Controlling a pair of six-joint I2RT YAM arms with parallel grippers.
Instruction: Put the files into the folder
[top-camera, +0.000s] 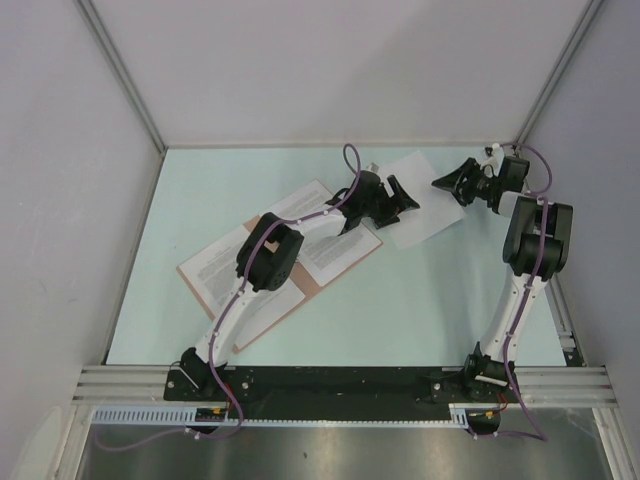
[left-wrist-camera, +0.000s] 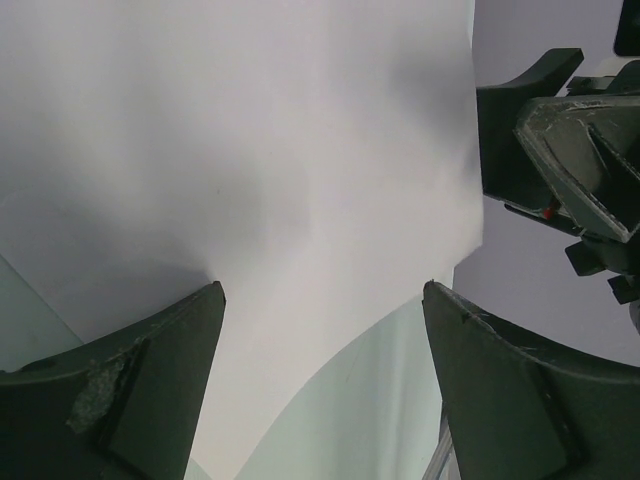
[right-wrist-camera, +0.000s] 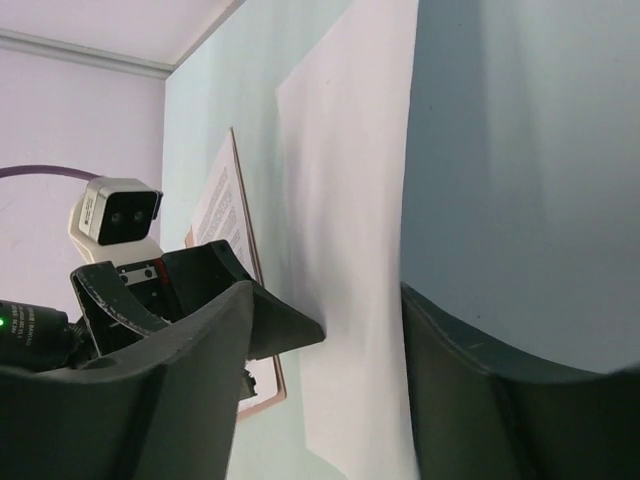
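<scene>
Left gripper (left-wrist-camera: 320, 290) fingers loom closest, spread wide and empty over a blank sheet (top-camera: 425, 215). It lies on the table (top-camera: 430, 300) with its right side bent up, just beside the open folder (top-camera: 312, 292), which carries printed sheets (top-camera: 215, 265). By the blank sheet's right edge, the right gripper (top-camera: 448, 190) has its jaws parted, holding nothing.

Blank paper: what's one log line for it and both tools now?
blank sheet: on table, outside folder | left tool: open, at sheet | right tool: open, at sheet
</scene>
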